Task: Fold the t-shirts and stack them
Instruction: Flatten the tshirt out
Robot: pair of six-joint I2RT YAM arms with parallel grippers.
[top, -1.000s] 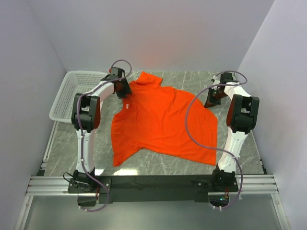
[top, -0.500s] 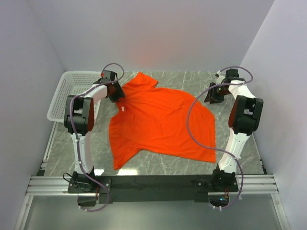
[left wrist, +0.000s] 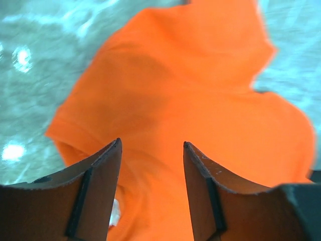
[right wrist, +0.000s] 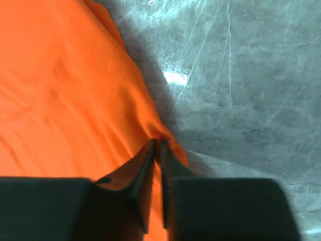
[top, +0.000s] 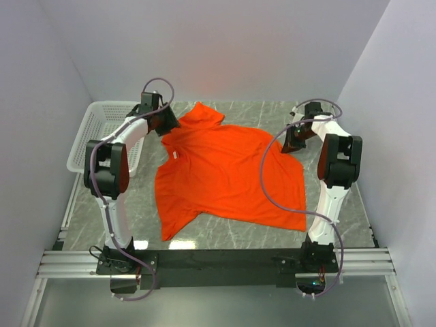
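Note:
A bright orange-red t-shirt (top: 225,174) lies spread on the marble table, with its small white neck label (top: 176,155) showing. My left gripper (top: 165,127) hovers at the shirt's far left shoulder. In the left wrist view that gripper (left wrist: 152,145) is open, the t-shirt (left wrist: 200,85) lies below it, and nothing is between its fingers (left wrist: 100,186). My right gripper (top: 291,144) is at the shirt's far right edge. In the right wrist view its jaws (right wrist: 158,144) are pressed together on the hem of the t-shirt (right wrist: 75,90).
A white mesh basket (top: 99,133) stands at the far left, just behind the left arm. Grey walls close in on the left, back and right. Bare marble (right wrist: 241,75) shows to the right of the shirt's edge.
The left gripper has drifted left and back along the shirt's shoulder. The right gripper has moved in onto the shirt's right edge and closed on the cloth.

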